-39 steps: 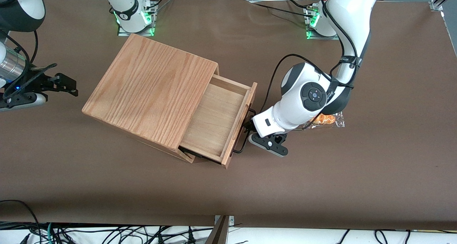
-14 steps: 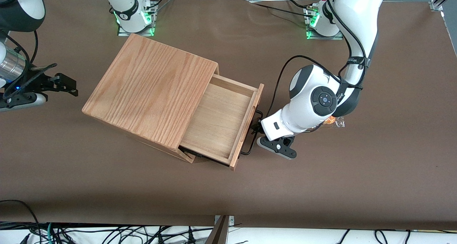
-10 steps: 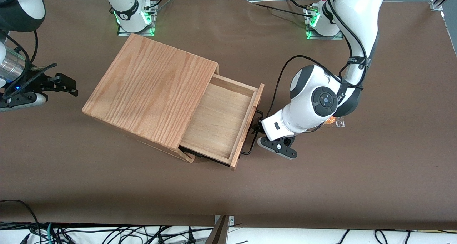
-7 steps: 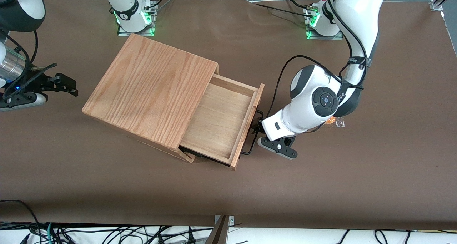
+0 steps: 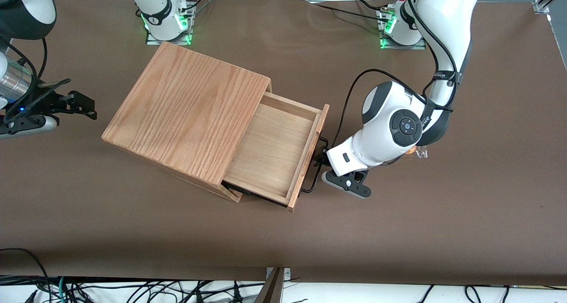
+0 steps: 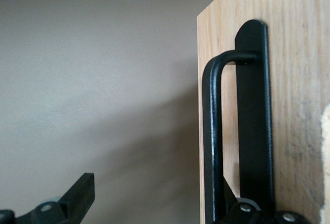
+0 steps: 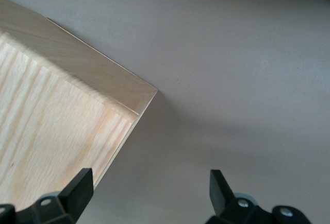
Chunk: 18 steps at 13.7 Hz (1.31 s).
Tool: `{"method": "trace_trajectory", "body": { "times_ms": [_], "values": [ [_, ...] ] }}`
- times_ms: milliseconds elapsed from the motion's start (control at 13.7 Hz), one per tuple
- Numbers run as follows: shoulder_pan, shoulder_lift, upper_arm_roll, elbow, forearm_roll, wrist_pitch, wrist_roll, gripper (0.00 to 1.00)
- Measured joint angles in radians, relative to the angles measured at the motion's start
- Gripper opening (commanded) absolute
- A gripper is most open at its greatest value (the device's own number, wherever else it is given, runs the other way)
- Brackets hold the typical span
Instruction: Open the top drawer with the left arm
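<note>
Top drawer [image 5: 277,154], a wide shallow light-wood tray with an oak-grain front panel and a long thin black bar handle [image 5: 313,165], stands pulled well out of the large oak cabinet box [image 5: 186,114] in the front view, its bare floor exposed. From the drawer's centre, the black-and-grey end effector [image 5: 320,159] of the glossy white left arm [image 5: 398,121] sits at about three o'clock, right against the handle in front of the panel. The arm's white wrist block only partly hides the fingers here. A crinkly orange-and-clear packet [image 5: 416,150] peeks out from under the arm on the brown counter [image 5: 398,232], toward the working arm's end.

In the left wrist view, the oak-grain panel [image 6: 296,54] fills one side, with the black bar handle [image 6: 212,141] and its flat black mounting plate standing proud of it. One black finger [image 6: 77,201] stays well apart from the panel over plain counter; the other sits against the handle's base. The end effector [image 6: 160,211] is spread wide and is not clamped on the bar.

In the right wrist view, a pale wood corner of the cabinet [image 7: 77,116] shows above plain counter.
</note>
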Motion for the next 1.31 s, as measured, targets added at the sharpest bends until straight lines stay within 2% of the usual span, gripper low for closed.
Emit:
{"method": "trace_trajectory", "body": {
  "times_ms": [656, 1021, 1167, 1312],
  "values": [
    [0.009, -0.052, 0.009, 0.001, -0.022, -0.062, -0.001, 1.0],
    [0.044, -0.128, 0.018, 0.004, -0.022, -0.206, -0.001, 1.0],
    [0.07, -0.167, 0.03, 0.004, 0.0, -0.261, 0.0, 1.0],
    [0.101, -0.199, 0.033, 0.004, 0.071, -0.315, 0.0, 1.0]
  ]
}}
